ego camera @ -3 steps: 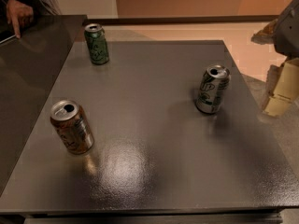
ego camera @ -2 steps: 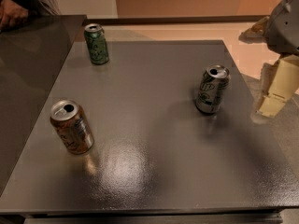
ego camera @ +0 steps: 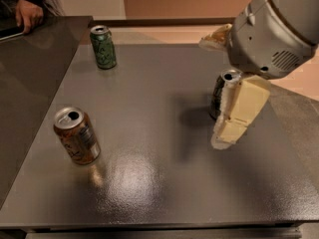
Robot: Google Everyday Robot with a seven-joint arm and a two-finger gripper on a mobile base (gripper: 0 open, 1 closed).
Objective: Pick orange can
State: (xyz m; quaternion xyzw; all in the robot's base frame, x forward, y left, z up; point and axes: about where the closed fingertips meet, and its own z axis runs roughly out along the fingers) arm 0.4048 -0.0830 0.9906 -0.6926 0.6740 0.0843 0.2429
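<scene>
The near edge of a dark grey table (ego camera: 164,218) runs across the bottom, and its glossy top shows a pale glare patch in the middle.

On the near left of that table stands the orange can (ego camera: 76,136). It is upright, long axis vertical, silver top up with the drinking hole open. A pale label patch faces the front and right, but its print is too small to read. The can sits near the table's left edge, where a second dark counter (ego camera: 30,83) adjoins. Bare tabletop lies all around it, with a wide stretch open to its right.

Well to the right, above the table's right half, hangs the gripper (ego camera: 213,91) under a bulky grey arm housing (ego camera: 271,31). It holds nothing. One cream finger (ego camera: 237,116) points down toward the table, and the other cream tip pokes out higher at the housing's left, so the two are spread apart. The gripper is well apart from the orange can.

Just behind the lower finger stands a silver-and-green can (ego camera: 219,96), upright and partly hidden, with no readable writing.

At the far left of the table stands a green can (ego camera: 103,47), upright, its pattern unreadable.

A person's hand (ego camera: 29,15) rests on the counter at the far left corner.
</scene>
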